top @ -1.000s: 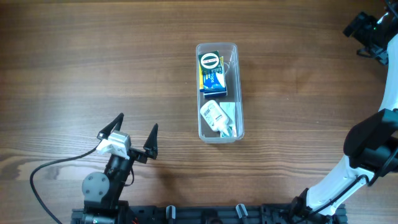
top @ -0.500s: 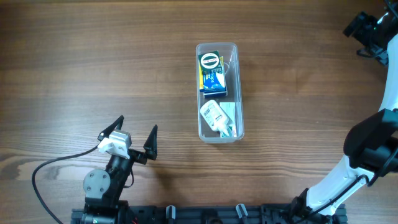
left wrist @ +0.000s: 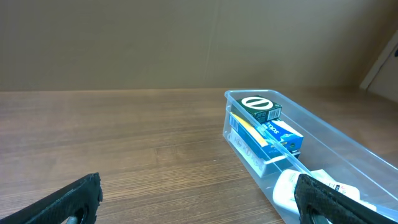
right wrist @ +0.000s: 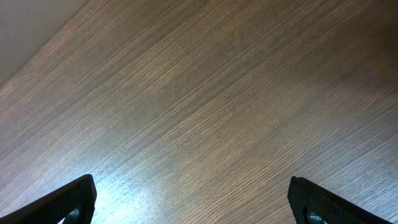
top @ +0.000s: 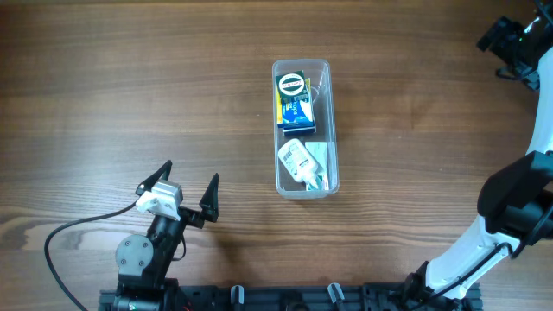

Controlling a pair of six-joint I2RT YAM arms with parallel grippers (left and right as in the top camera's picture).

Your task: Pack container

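The container (top: 333, 130), a long clear plastic tub, stands at the table's middle. Inside lie a green box with a white ring (top: 291, 84) on a blue box (top: 299, 112) at the far end, and a white bottle (top: 299, 161) at the near end. In the left wrist view the container (left wrist: 348, 146) is to the right, with the green box (left wrist: 261, 106), blue box (left wrist: 273, 134) and white bottle (left wrist: 295, 186) showing. My left gripper (top: 191, 186) is open and empty, well to the container's near left; its fingers frame (left wrist: 199, 199). My right gripper (right wrist: 193, 199) is open over bare wood at the far right (top: 510, 39).
The wooden table (top: 130, 95) spreads all round the container. A black cable (top: 69, 233) curls at the near left by the left arm's base. The right arm's white and black links (top: 518, 207) stand along the right edge.
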